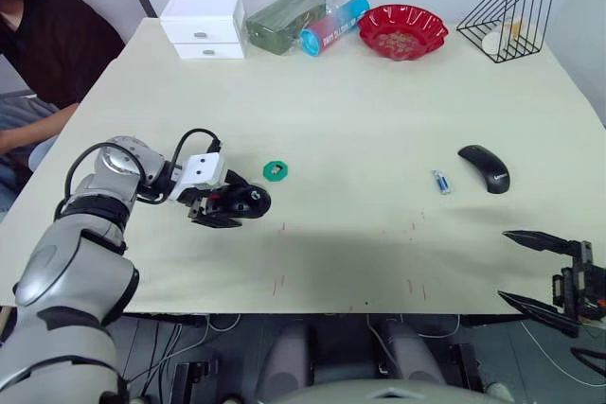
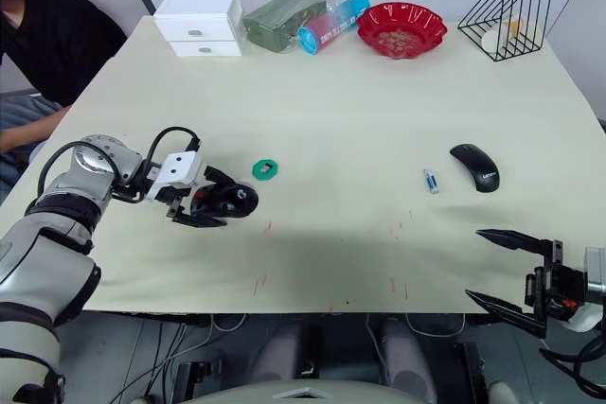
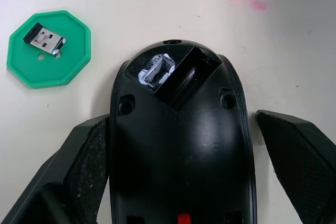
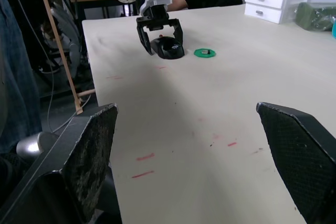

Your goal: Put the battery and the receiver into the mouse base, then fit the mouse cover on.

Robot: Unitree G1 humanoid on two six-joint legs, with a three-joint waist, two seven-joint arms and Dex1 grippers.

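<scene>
The left arm reaches in from the table's left edge, bent at the elbow, with its left gripper (image 1: 227,207) low over the table (image 1: 360,120) and its two black fingers spread either side of the mouse base (image 1: 244,201). In the left wrist view one finger (image 3: 86,163) lies right against the base's flank, while the other stands a little apart from it, so the base sits between the fingers without being squeezed. The base's open compartment (image 3: 176,74) shows a silvery contact at one corner and is otherwise dark. Just beside the base lies a green disc (image 1: 275,171), and the receiver (image 3: 44,39) rests on top of it. The right arm hangs off the near right corner of the table, its right gripper (image 1: 542,272) spread wide and holding nothing. The battery (image 1: 440,182) lies on the table well to the right, just beside the mouse cover (image 1: 485,167). At the far edge a red bowl (image 1: 402,30) holds some small brownish bits, and a black wire rack (image 1: 509,14) has a pale object inside.
</scene>
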